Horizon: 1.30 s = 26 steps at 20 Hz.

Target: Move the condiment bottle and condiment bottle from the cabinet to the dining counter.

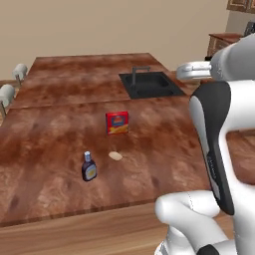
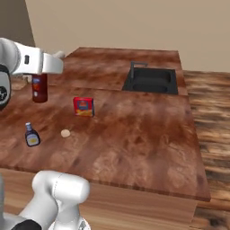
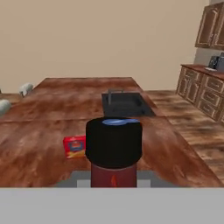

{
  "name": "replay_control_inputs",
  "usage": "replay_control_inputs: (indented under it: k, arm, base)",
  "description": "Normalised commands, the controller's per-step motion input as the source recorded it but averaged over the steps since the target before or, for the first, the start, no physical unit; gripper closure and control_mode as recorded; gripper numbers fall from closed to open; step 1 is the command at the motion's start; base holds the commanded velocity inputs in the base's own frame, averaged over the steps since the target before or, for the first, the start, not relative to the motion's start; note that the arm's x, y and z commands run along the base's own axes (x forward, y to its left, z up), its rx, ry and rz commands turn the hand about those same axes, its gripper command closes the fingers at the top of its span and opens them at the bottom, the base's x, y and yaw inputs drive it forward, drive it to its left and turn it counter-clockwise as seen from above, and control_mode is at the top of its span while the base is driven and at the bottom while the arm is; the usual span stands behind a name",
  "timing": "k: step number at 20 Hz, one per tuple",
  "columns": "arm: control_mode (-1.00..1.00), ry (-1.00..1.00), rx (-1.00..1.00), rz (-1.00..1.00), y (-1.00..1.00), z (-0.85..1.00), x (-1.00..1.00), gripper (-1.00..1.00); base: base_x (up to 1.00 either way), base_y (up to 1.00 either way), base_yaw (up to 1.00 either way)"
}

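Tool [image 2: 39,76] is closed on a condiment bottle [image 2: 40,88], dark red-brown w/ black cap, gripping it near the top. In the right base view the bottle hangs upright under the hand, held up off the table [image 2: 134,134], over its left part. In the hand view the black cap sits big at bottom centre, red-brown body just below it; finger tips themselves hidden behind the bottle, so exact contact spots can't be told.

Second condiment bottle [image 1: 89,167], w/ pale label, stands upright on the table nr the front edge, left side. Just right of it, apart, lies a small pale round item [image 1: 115,156], type unclear. Further back stands a red box [image 1: 117,123] w/ blue-yellow print, upright, well clear of both.

Black sink [image 1: 151,84] w/ faucet is inset at the far right of the table. Wooden wall cabinet [image 3: 211,26] shows top right in the hand view, doors appear shut, well away from the table.
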Motion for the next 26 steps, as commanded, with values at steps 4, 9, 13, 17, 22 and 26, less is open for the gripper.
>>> replay_control_inputs:
  k: [4,9,13,17,22,26]
  arm:
    - [-1.00,-0.01,0.00,0.38,-0.21,-0.24,0.47,1.00]
    - [-1.00,-0.07,0.00,0.50,-0.53,-0.52,0.50,1.00]
    - [-1.00,-0.14,0.00,0.56,-0.29,-0.59,0.54,1.00]
    - [-1.00,-0.07,0.00,0.57,-0.03,-0.59,0.64,1.00]
    - [-1.00,0.03,0.00,0.43,0.08,-0.63,0.63,1.00]
    - [-1.00,0.11,0.00,0.36,0.04,-0.62,0.73,1.00]
  base:
    - [0.00,0.00,0.00]
    - [0.00,0.00,0.00]
    - [0.00,0.00,0.00]
    - [0.00,0.00,0.00]
    - [0.00,0.00,0.00]
    - [0.00,0.00,0.00]
